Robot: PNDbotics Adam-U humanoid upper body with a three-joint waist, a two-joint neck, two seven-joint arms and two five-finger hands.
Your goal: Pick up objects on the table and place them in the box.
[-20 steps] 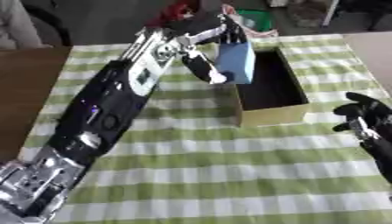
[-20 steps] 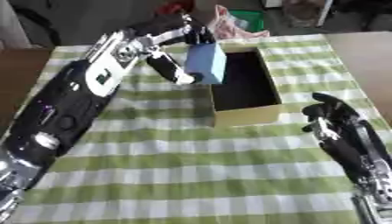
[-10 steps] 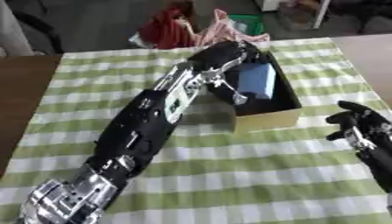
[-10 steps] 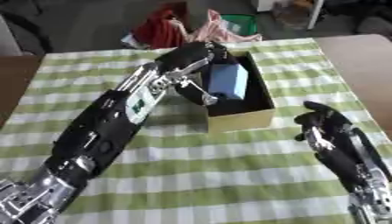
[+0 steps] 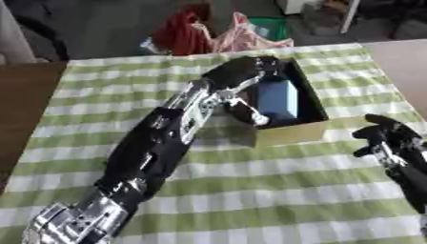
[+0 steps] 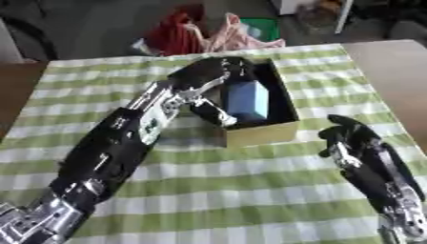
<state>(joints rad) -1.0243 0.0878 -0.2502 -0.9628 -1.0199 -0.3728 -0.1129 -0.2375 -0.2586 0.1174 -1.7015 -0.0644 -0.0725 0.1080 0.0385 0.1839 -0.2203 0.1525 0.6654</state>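
Observation:
A blue block [image 5: 278,98] stands inside the open cardboard box [image 5: 288,134] at the far right of the table. My left arm stretches across the cloth from the lower left. Its hand [image 5: 240,72] is curled round the block, fingers over the far top and thumb below the near side. My right hand [image 5: 389,139] hovers open just right of the box's near corner, fingers relaxed and holding nothing. The box floor under the block is hidden.
A green-and-white checked cloth [image 5: 250,190] covers the table. Bare brown wood [image 5: 25,105] shows at the left edge and at the far right corner. Red and pink bags [image 5: 208,33] and a green item lie beyond the far edge.
My left hand has carried the blue block from above the box's left wall down into the box. The right hand stayed near the box's right side. The view shifted a little.

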